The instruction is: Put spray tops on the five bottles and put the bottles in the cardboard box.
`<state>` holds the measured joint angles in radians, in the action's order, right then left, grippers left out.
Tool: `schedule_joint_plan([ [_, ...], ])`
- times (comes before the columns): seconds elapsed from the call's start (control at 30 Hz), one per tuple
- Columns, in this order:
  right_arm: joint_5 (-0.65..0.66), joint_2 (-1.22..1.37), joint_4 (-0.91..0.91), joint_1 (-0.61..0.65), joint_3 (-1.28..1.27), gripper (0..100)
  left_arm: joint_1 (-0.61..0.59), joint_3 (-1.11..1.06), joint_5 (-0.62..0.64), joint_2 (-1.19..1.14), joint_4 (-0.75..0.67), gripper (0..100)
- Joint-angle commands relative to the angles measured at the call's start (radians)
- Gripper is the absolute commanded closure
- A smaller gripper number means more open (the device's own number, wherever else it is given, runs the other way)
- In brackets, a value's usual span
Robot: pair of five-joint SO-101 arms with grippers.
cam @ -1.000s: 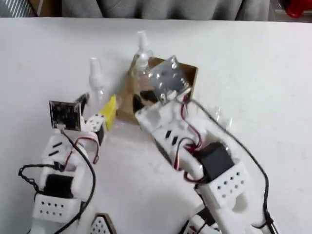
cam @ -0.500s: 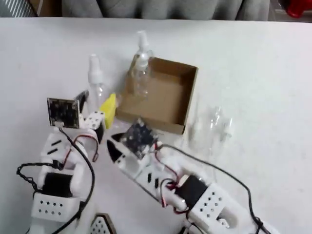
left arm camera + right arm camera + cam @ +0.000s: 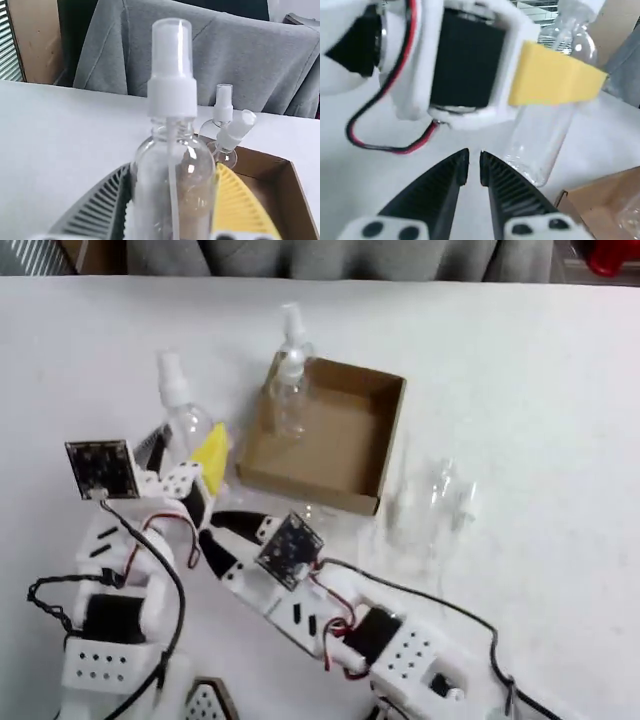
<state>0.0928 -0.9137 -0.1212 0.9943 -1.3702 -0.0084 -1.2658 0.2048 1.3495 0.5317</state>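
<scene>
— Left gripper (image 3: 170, 210)?
— Pinching a clear round bottle (image 3: 172, 165), white spray top (image 3: 171, 65) on, between ribbed grey and yellow fingers (image 3: 240, 210).
— Right gripper (image 3: 472, 165)?
— Black ribbed fingers (image 3: 440, 190) pressed almost together, empty, just beside the left one.

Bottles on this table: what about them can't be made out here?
High view: the clear bottles right of the box fade into the white table; count and tops unclear.
High view: two bottles at the box's far corner overlap; inside or behind it, unclear.
Left wrist view: the held bottle has its base cut off by the edge.
Right wrist view: its top is cut off; the left gripper covers its middle.
</scene>
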Motion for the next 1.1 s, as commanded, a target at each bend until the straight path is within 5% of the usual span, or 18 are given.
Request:
schedule_joint_plan([
  [0.0,0.003,0.113,-0.145,0.008,0.015,98.4,-0.002,0.074,0.012,-0.001,-0.028,98],
  [0.2,0.003,0.242,-0.283,-0.064,0.028,98.4,0.001,0.072,0.008,0.001,-0.028,98],
  [1.07,-0.071,0.326,-0.352,-0.223,0.074,98.4,0.065,0.064,0.005,0.001,0.008,98],
])
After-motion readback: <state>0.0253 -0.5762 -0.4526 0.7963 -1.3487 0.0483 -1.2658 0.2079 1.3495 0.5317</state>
